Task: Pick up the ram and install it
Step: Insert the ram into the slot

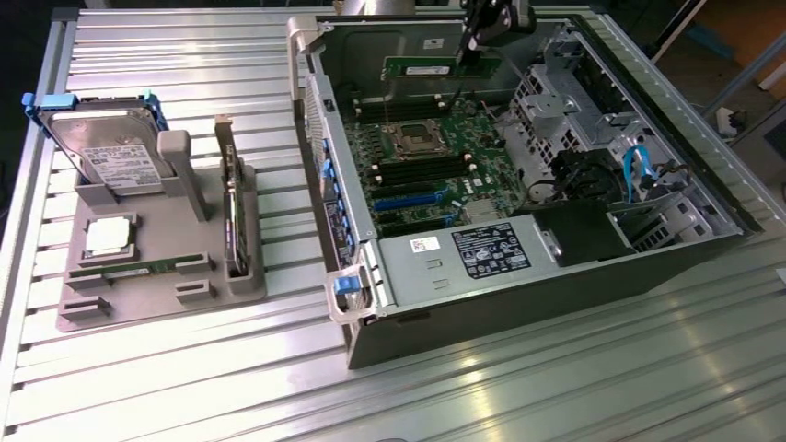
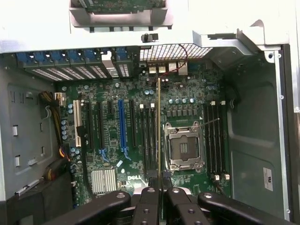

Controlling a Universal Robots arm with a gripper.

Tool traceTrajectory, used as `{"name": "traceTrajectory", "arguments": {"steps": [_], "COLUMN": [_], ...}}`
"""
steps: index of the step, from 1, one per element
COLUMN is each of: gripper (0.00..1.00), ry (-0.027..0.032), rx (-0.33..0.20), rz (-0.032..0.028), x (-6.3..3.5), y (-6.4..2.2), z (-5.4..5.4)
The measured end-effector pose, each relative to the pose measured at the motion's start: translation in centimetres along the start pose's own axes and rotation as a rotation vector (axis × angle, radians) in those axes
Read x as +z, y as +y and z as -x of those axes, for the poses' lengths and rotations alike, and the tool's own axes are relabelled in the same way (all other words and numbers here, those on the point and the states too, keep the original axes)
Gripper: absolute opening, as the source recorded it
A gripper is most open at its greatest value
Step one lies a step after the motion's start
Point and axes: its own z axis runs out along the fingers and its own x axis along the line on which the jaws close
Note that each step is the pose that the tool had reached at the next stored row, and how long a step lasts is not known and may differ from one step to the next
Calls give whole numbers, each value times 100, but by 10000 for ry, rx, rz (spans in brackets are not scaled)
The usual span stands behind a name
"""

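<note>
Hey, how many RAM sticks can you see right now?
2. The ram is clamped in the gripper over the motherboard; a second RAM stick lies in the grey tray at the exterior view's left. More could be hidden inside the case.

Arm: dark wrist section (image 1: 502, 13) at the far edge, toward the exterior view's right, pointing down.
Gripper: black two-finger gripper (image 1: 469, 53), fingers (image 2: 147, 206) drawn close together.
Grip: pinching the long thin green ram stick (image 1: 433, 69), edge-on between the fingertips.
</note>
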Motion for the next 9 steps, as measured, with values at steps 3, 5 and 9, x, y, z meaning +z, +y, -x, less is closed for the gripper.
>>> {"name": "traceTrajectory", "arguments": {"steps": [3, 5, 9], "gripper": [12, 12, 12], "ry": [0, 1, 1], "rx": [0, -1, -11], "rz": [0, 0, 1], "x": [2, 4, 8], "y": [2, 3, 6], "z": [28, 43, 91]}}
